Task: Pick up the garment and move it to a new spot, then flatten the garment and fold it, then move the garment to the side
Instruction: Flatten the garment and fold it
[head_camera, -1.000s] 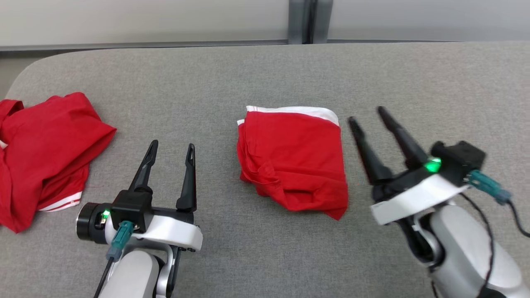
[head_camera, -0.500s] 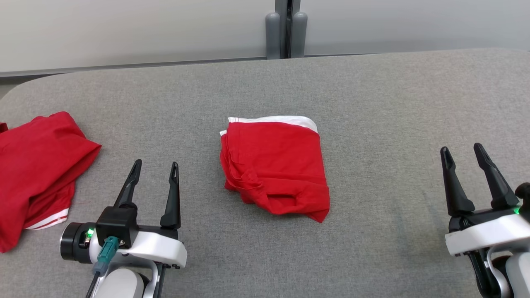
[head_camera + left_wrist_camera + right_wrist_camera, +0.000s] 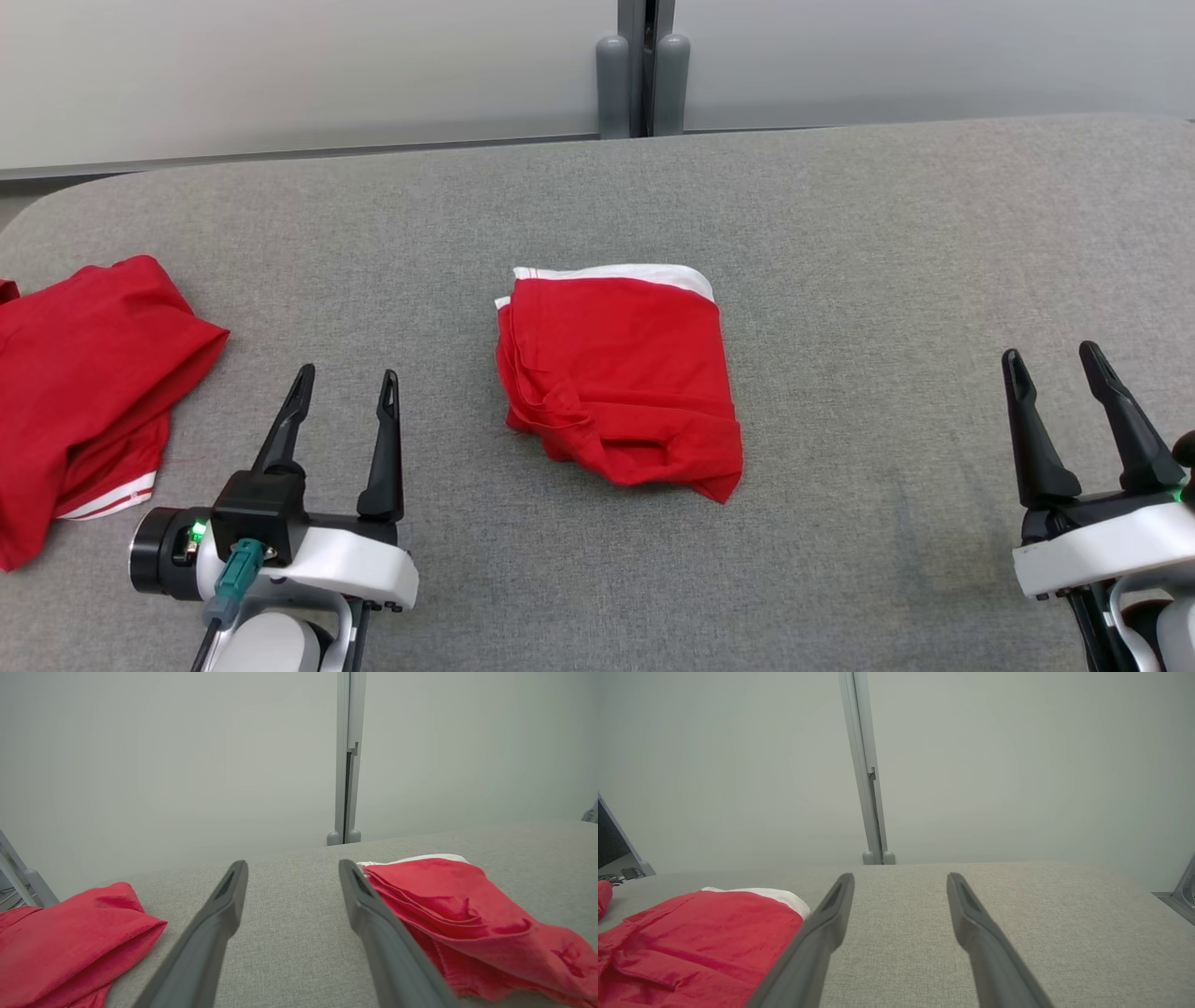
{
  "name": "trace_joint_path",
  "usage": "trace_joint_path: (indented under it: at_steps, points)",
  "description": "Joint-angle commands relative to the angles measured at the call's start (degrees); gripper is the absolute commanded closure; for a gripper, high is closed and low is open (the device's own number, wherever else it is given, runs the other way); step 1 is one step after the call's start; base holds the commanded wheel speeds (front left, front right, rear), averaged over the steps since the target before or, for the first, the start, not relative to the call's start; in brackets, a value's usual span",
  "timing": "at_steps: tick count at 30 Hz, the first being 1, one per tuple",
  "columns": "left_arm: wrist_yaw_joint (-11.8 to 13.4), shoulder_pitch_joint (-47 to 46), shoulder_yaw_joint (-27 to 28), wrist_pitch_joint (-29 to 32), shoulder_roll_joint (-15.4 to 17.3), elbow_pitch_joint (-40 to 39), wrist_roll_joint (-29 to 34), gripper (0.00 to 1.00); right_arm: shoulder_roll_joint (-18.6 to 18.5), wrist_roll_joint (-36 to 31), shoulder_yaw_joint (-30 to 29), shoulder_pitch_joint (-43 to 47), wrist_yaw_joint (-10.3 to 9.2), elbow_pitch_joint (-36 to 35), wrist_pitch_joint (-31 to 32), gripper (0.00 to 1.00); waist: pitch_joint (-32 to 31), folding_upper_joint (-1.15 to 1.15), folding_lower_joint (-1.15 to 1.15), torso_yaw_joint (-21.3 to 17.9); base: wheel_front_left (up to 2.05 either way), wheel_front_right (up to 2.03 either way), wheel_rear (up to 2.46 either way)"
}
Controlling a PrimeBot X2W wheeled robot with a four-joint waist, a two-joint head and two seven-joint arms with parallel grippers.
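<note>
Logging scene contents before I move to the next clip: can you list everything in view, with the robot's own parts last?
folded red cloth garment with white band: one, red and white, middle of the table, between the two grippers, touched by neither
loosely heaped red cloth garment with white-striped hem: one, red, table's left side, cut off by the head view's edge
grey fabric-covered table: one, grey, under both garments
grey upright post: one, grey, behind the table's far edge
pale wall panels: two, off-white, either side of the post
left gripper: one, dark jaws open and empty, lower left
right gripper: one, dark jaws open and empty, lower right
</note>
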Motion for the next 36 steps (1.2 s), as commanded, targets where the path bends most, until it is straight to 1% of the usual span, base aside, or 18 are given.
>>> trace_joint_path:
  at_steps: [1,5,6,7,8,11,15,22,25,28,34,36]
  points:
    - [0.4,-0.1,0.0,0.1,0.4,-0.3,-0.2,0.0,0.1,-0.3,-0.3,0.5,0.0,-0.5,0.4,0.0,0.2,0.0,0.0,0.1,0.0,0.0,0.0]
    - [0.5,-0.8,-0.2,0.0,0.4,-0.6,-0.1,0.0,0.0,-0.5,-0.5,0.1,0.0,-0.3,1.0,0.0,0.6,0.0,0.0,0.5,0.0,0.0,0.0]
    - [0.4,-1.1,-0.3,0.0,0.4,-0.7,0.0,0.0,0.1,-0.6,-0.4,-0.3,0.0,-0.3,0.8,0.02,0.8,0.0,0.0,0.8,0.0,0.0,0.0]
    - [0.5,-1.5,-0.3,0.0,0.3,-0.8,0.0,0.0,0.0,-0.6,0.1,-0.8,0.0,-0.2,1.1,0.62,1.1,0.0,0.0,1.1,0.0,0.0,0.0]
    - [0.5,-1.9,-0.4,-0.1,0.2,-0.9,0.1,0.0,-0.1,-0.4,0.8,-1.3,0.0,0.2,1.6,1.0,1.5,0.0,0.0,1.4,0.0,0.0,0.0]
    - [0.3,-3.1,-0.9,-0.4,-0.2,-1.2,0.3,0.0,-0.3,0.2,3.5,-3.7,0.0,1.8,2.0,1.0,3.0,0.0,0.0,2.9,0.0,0.0,0.0]
    - [0.1,-4.9,-1.7,-0.8,-1.1,-1.2,0.6,0.0,0.3,1.6,10.2,-8.8,0.0,5.3,1.6,1.0,5.0,0.0,0.0,5.4,0.0,0.0,0.0]
    - [-0.4,-7.6,-2.9,-1.7,-3.0,0.0,0.6,0.0,4.0,4.9,25.0,-18.9,0.0,15.4,0.3,1.0,7.5,0.0,0.0,9.8,0.0,0.0,0.0]
    - [-0.6,-8.2,-3.5,-2.0,-3.7,0.6,0.7,0.0,5.8,6.7,29.7,-22.4,0.0,20.6,-0.7,1.0,8.1,0.0,0.0,11.3,0.0,0.0,0.0]
    - [-0.7,-8.8,-3.6,-2.3,-4.1,1.0,0.8,0.0,7.4,8.4,34.8,-24.9,0.0,24.6,-1.8,1.0,8.5,0.0,0.0,12.0,0.0,0.0,0.0]
    - [-0.5,-8.5,-3.5,-2.6,-4.6,1.8,0.9,0.0,7.9,12.0,45.3,-26.9,0.0,29.9,-3.6,1.0,8.2,0.0,0.0,11.5,0.0,0.0,0.0]
    - [-0.6,-8.5,-3.4,-2.6,-4.7,1.9,0.9,0.0,7.5,13.1,46.5,-27.5,0.0,29.9,-5.3,1.0,8.0,0.0,0.0,11.0,0.0,0.0,0.0]
